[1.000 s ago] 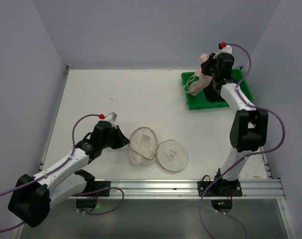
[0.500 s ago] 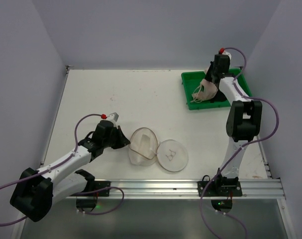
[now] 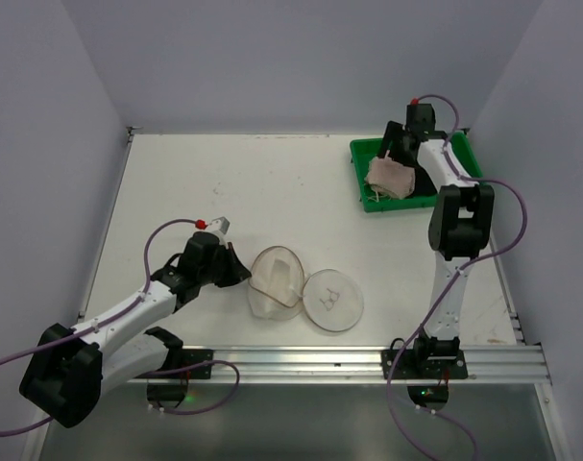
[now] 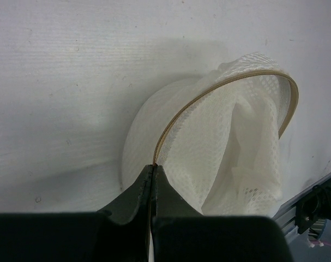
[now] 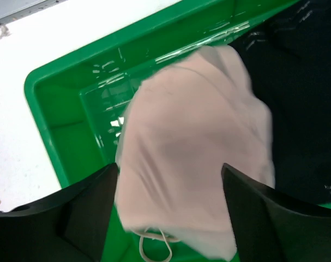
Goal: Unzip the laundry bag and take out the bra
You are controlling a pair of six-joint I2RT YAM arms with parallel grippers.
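Observation:
The laundry bag lies unzipped near the front of the table, its round lid flapped open to the right. My left gripper is shut on the bag's tan rim; the left wrist view shows the fingertips pinching it, with the white mesh bag gaping beyond. The pale pink bra rests in the green tray at the back right. My right gripper hangs over it, open. In the right wrist view the bra shows blurred and loose between the spread fingers of my right gripper, touching neither.
A dark cloth fills the right part of the green tray. Grey walls close in the table at the back and both sides. A metal rail runs along the near edge.
My right gripper came down over the green tray, opened and let go of the bra, which dropped into the tray. My left gripper still pinches the bag's rim and has barely moved.

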